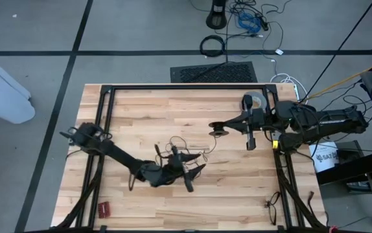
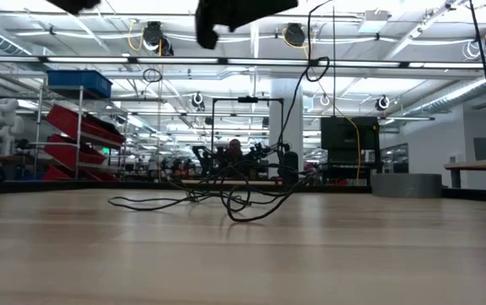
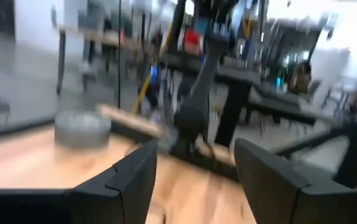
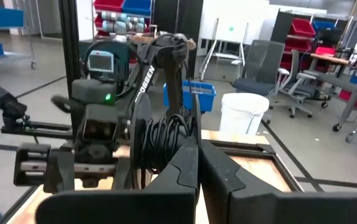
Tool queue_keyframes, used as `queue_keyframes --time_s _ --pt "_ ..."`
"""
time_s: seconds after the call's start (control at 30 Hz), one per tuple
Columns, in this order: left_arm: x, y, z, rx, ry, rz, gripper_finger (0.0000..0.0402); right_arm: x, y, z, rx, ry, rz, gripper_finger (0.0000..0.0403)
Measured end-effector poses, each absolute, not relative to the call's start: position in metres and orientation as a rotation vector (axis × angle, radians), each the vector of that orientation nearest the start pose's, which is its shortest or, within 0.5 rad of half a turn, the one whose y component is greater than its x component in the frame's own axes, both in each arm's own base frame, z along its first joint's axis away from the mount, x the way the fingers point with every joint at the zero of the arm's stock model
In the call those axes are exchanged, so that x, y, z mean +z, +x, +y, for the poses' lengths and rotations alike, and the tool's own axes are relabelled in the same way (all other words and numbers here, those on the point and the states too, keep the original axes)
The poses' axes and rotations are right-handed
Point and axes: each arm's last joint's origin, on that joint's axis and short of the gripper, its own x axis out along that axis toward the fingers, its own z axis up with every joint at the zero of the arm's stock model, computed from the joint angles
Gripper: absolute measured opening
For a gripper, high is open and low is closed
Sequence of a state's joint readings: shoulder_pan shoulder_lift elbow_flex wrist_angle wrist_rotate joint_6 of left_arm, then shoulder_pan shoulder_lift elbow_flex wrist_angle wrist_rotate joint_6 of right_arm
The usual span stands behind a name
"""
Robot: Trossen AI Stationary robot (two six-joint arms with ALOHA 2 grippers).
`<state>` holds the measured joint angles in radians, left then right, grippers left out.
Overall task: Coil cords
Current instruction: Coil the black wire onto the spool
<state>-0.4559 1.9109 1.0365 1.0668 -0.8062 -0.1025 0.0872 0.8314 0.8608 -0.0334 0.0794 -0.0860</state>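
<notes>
My two arms are dark, jointed and matte, the left gripper (image 3: 194, 177) ending in chunky black angular fingers (image 3: 125, 180), the right gripper (image 4: 198, 177) in similar black wedge-shaped fingers, with white lettering running down a dark arm link seen beyond them.

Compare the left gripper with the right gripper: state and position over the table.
The left gripper has its fingers spread apart with nothing between them; the right gripper is shut on a black spool wound with the thin black cord. The left gripper sits near the table's middle, beside the loose tangle of cord; the right gripper sits farther back, near the grey tape roll. Both are dark two-finger grippers, held above the wooden table.
</notes>
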Motion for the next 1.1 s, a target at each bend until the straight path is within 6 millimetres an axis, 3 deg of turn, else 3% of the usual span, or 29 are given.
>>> queue_keyframes --time_s 0.1,0.33,0.63,0.87,1.1 --pt "0.219 0.379 -0.147 0.377 -0.197 -0.229 0.0221 0.365 0.181 0.013 0.009 -0.087 0.014 0.0" --pt "0.221 0.4 -0.118 0.415 -0.135 -0.173 0.0221 0.363 0.181 0.014 0.01 -0.089 0.032 0.0" --pt "0.229 0.402 -0.112 0.351 -0.143 -0.184 0.0221 0.36 0.181 0.014 0.011 -0.091 0.056 0.0" --pt "0.227 0.407 -0.106 0.202 -0.291 -0.182 0.0221 0.361 0.181 0.013 0.011 -0.095 0.053 0.0" --pt "0.229 0.411 -0.096 0.214 -0.294 -0.189 0.0221 0.361 0.181 0.013 0.01 -0.113 0.046 0.0"
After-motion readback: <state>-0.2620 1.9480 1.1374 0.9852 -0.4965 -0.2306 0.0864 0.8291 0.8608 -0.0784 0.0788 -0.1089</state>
